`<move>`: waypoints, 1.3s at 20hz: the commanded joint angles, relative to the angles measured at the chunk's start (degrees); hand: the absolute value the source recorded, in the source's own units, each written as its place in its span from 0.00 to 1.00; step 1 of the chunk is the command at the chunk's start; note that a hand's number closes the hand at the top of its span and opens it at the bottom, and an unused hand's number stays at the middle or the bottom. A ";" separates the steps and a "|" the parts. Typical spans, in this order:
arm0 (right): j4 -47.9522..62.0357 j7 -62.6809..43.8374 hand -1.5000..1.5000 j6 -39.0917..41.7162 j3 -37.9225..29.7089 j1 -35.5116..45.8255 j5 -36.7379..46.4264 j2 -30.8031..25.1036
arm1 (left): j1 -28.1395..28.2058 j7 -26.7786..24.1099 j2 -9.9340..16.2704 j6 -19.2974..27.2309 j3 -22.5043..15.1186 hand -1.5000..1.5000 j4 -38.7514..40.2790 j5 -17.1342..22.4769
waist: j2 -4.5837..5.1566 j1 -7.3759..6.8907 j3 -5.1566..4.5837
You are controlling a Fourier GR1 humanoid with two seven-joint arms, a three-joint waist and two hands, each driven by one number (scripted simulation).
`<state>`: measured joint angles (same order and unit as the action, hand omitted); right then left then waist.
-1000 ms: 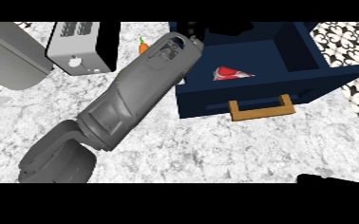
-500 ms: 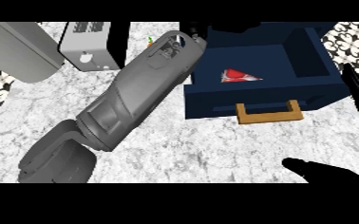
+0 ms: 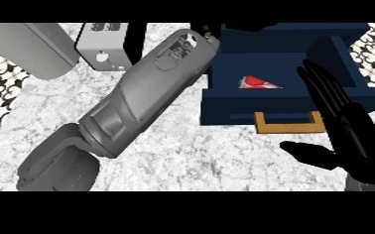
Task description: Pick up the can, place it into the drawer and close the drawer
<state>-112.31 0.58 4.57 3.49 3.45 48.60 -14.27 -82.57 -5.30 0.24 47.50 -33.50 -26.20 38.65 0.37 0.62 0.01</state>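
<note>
The left forearm (image 3: 147, 104) is the biggest thing here, a grey limb running from the lower left of the frame diagonally up to the top centre, where its wrist ends at the back edge of the navy drawer (image 3: 219, 106); the left hand is mostly hidden beyond that wrist, so whether its fingers are open or curled cannot be told. The drawer fills the upper right, pulled open toward the viewer, presumably so the can could go in from above. Next in size, a grey appliance (image 3: 36, 49) and a pale toaster-like box (image 3: 106, 49) sit in the upper left on the speckled counter (image 3: 198, 163), well apart from the work. The right hand (image 3: 344, 129) stands at the right edge, fingers straight and spread, thumb out to the left, just beside the drawer's front, a pose that looks suited to pushing the front in. The wooden handle (image 3: 289, 124) juts from that front, near the thumb. Smallest, the red can (image 3: 258, 82) lies tilted inside the drawer, so only the closing seems left.
</note>
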 commanded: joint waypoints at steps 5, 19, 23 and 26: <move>15.83 1.49 0.00 -9.67 2.26 2.65 10.72 2.56 | 1.74 6.55 6.74 -1.71 -0.32 0.00 -6.93 -2.70 | -0.69 -2.13 0.01; 47.43 5.71 0.00 -24.43 -4.21 19.64 15.13 5.35 | 9.34 15.02 16.87 -2.59 -1.40 0.00 -22.19 -6.98 | -0.23 -3.57 0.06; 55.11 6.57 0.00 -29.36 -5.46 22.30 17.56 5.28 | 12.37 17.82 19.42 -1.89 -1.53 0.00 -27.57 -7.23 | -0.21 -4.22 0.07; 58.50 7.71 0.00 -34.53 -6.21 22.68 18.98 5.54 | 13.83 21.01 23.27 -3.32 -1.80 0.00 -32.03 -7.26 | -0.38 -4.50 0.09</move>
<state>-62.51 7.42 -24.23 -1.82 26.62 66.13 -10.09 -70.47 12.69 20.10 44.73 -35.14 -53.74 31.69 -1.27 -3.54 -1.33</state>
